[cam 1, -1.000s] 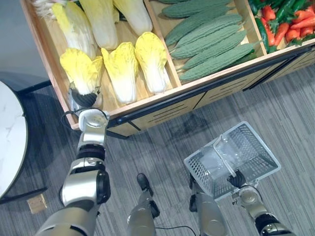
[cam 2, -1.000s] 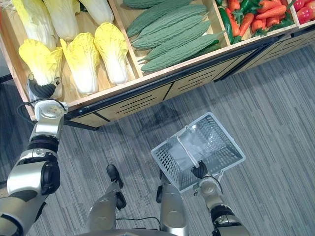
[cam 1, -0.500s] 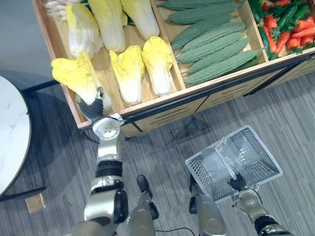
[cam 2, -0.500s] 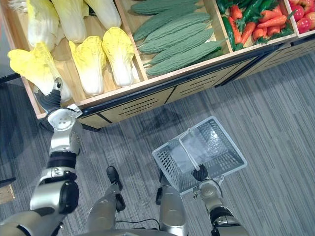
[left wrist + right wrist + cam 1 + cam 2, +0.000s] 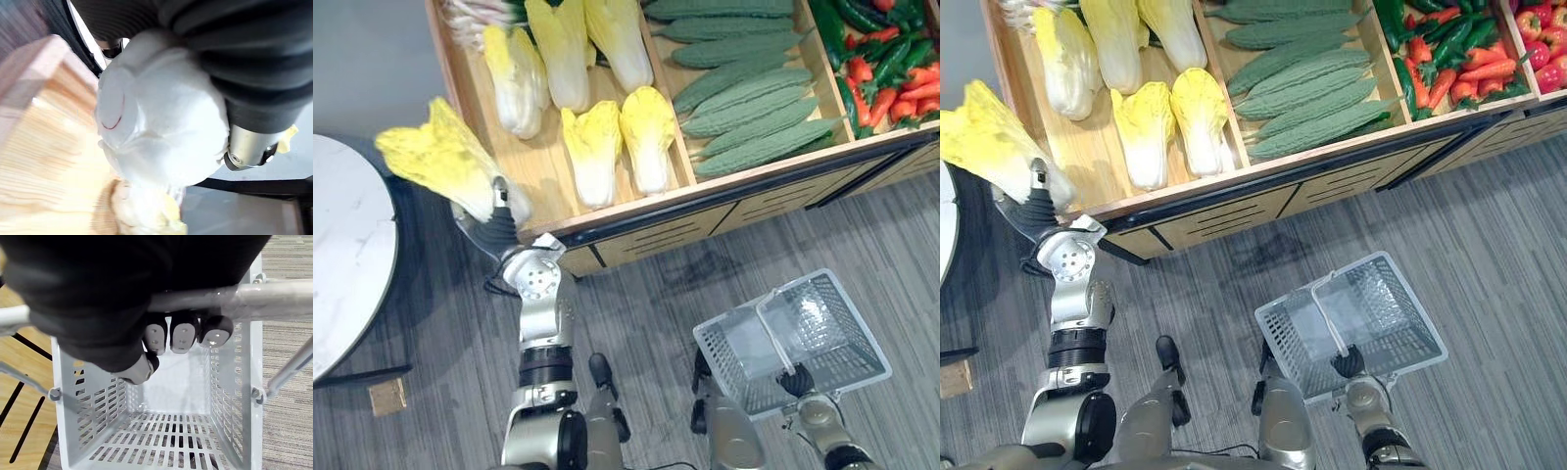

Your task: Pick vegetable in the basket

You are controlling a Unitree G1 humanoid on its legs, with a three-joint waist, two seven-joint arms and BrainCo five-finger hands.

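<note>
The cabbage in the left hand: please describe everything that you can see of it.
A napa cabbage with crinkled yellow leaves and a white stem end. The left hand grips that white end, fingers curled round it. It is tilted, leaves pointing away from the robot, at the wooden shelf's left corner.

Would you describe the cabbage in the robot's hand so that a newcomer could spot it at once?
Find the wooden shelf and its leftmost bin, the one with yellow heads. At that bin's front left corner, the left hand grips one cabbage by its white base. Unlike the other cabbages lying flat in the bin, it sticks out past the shelf's left wall.
</note>
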